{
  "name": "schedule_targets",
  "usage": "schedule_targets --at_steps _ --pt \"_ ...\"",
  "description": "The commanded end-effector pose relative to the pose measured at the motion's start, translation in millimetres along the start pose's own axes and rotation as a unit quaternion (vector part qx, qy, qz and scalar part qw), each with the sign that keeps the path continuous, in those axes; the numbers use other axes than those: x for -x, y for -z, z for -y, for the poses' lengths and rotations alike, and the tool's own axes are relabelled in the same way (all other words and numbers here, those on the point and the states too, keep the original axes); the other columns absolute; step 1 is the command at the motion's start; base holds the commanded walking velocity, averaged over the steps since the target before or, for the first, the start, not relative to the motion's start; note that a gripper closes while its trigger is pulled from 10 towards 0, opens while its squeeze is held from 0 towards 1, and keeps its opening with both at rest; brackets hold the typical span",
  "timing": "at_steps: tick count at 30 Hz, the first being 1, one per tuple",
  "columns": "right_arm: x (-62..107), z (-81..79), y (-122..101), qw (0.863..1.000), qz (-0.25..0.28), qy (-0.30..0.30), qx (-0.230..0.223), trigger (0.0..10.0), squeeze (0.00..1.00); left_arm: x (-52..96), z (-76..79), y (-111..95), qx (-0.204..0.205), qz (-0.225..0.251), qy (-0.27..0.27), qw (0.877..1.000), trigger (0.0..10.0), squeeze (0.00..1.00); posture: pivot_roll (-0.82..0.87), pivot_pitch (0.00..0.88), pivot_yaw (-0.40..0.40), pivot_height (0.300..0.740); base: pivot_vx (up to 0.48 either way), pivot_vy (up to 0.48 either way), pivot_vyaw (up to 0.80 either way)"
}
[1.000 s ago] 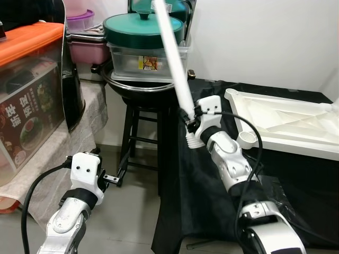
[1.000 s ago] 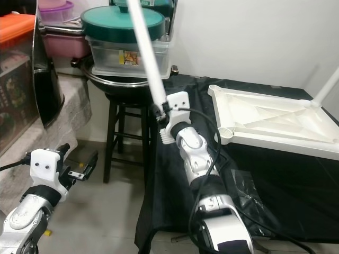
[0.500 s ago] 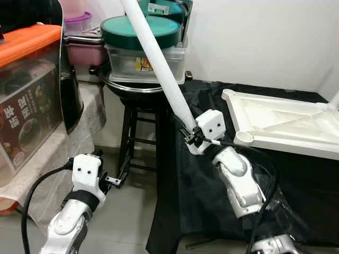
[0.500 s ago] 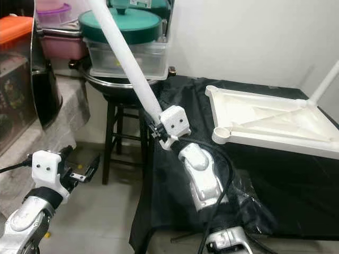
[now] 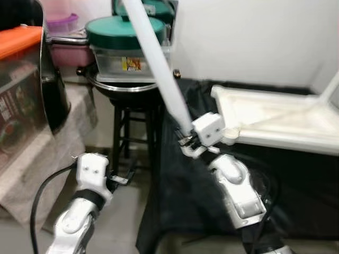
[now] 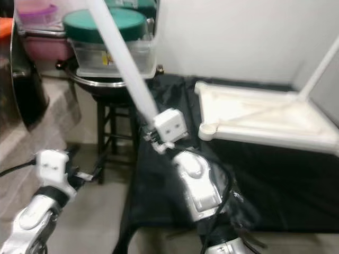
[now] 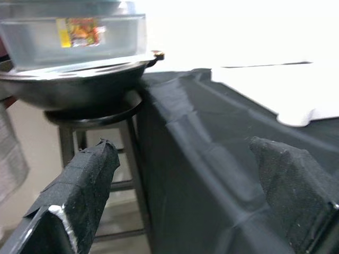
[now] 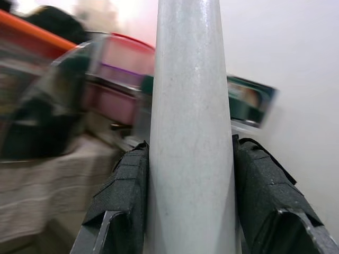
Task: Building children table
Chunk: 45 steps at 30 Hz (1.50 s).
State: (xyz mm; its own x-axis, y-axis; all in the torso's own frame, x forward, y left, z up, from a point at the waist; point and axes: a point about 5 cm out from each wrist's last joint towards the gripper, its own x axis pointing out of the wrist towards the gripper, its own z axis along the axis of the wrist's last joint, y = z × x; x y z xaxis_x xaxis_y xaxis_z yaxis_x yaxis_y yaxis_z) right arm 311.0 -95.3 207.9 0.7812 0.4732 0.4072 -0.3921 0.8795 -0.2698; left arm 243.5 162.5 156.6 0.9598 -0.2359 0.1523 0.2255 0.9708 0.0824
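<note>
A long white table leg (image 5: 156, 63) slants up and to the left, with my right gripper (image 5: 186, 138) shut on its lower end. In the right wrist view the leg (image 8: 190, 132) sits between both black pads (image 8: 124, 196). The white table top (image 5: 275, 124) lies upside down on the black-draped table, its round corner socket (image 5: 230, 133) just right of that gripper. Another leg (image 6: 318, 69) stands upright at the top's far right corner. My left gripper (image 5: 119, 179) hangs low beside the stool, open, holding nothing.
A black stool (image 5: 132, 114) carries a wok and a clear container with a green lid (image 5: 119, 32), close behind the slanted leg. An orange-lidded bin (image 5: 18, 79) stands on a cloth-covered surface at the left. Black cloth (image 5: 190, 180) hangs down the table's front.
My right gripper has tilted the leg further left and brought its lower end nearer the corner socket. The camera has shifted and the picture is now blurred. The left arm stays low.
</note>
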Motion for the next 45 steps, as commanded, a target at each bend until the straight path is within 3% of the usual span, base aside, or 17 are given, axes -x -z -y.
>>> schedule_targets --at_steps 1,32,45 --pt "-4.1 -2.4 -5.8 1.000 0.011 0.000 -0.002 0.0 0.00 1.9 -1.7 1.9 -0.002 -0.006 -0.002 1.000 10.0 0.00 0.05 0.000 -0.088 0.740 0.000 -0.480 0.00" --pt "-7.3 -8.9 -6.8 1.000 0.009 0.017 -0.007 0.0 0.00 -3.1 -0.9 0.6 -0.004 0.001 0.002 1.000 10.0 0.00 0.05 0.000 -0.080 0.740 0.000 -0.480 0.00" --pt "-7.2 -12.0 -5.4 1.000 0.002 0.014 0.005 0.0 0.00 -2.8 -0.5 0.6 -0.007 0.000 0.005 1.000 10.0 0.00 0.06 0.000 -0.076 0.740 0.000 -0.480 0.80"
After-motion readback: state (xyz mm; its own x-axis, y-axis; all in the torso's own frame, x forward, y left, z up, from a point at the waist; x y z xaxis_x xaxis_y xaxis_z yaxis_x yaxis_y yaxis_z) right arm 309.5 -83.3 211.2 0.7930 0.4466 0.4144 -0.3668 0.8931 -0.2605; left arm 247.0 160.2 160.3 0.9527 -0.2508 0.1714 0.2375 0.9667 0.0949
